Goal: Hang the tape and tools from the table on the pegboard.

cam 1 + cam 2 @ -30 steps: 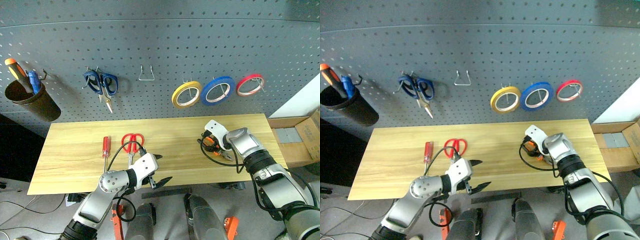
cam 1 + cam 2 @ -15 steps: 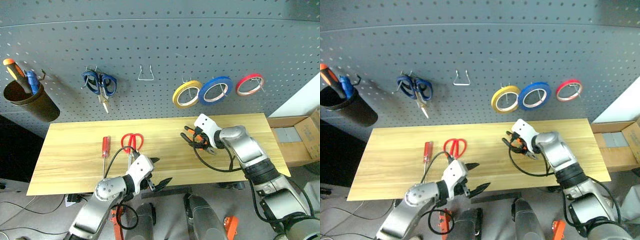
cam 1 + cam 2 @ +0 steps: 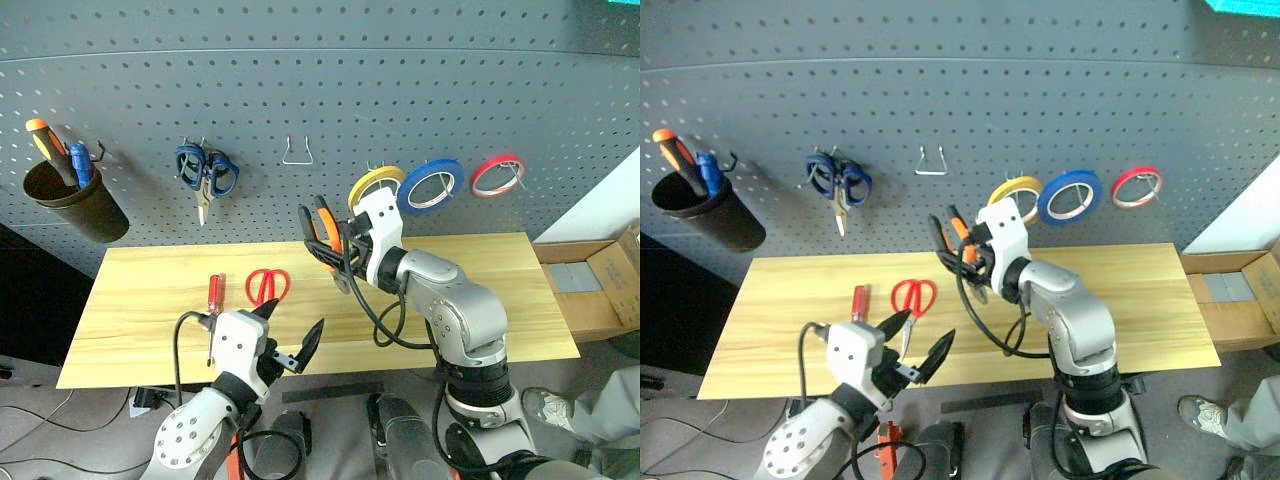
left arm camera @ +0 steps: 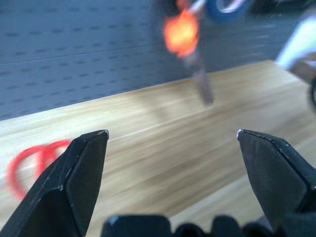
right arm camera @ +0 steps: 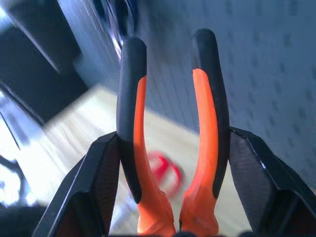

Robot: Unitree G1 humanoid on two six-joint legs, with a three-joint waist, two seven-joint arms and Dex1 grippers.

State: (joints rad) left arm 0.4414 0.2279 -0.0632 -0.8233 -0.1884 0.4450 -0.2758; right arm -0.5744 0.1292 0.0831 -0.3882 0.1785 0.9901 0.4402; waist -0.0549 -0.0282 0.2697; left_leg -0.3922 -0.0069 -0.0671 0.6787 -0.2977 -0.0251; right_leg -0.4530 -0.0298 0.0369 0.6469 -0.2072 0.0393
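Above the pale wooden table (image 3: 480, 300), your right gripper (image 3: 338, 248) clamps the orange-and-black-handled pliers (image 3: 324, 232), handles upward; the bare wire hook (image 3: 298, 152) hangs above, slightly left; left gripper (image 3: 290, 338) gapes empty.

A dark cup (image 3: 75, 205) hung at the far left and held an orange-and-black-handled screwdriver (image 3: 45, 143). Blue-handled scissors (image 3: 205, 172) hung on a hook. A blue ring (image 3: 430, 186) and a red ring (image 3: 498, 174) hung side by side. A cardboard box (image 3: 600, 280) sat at the right.
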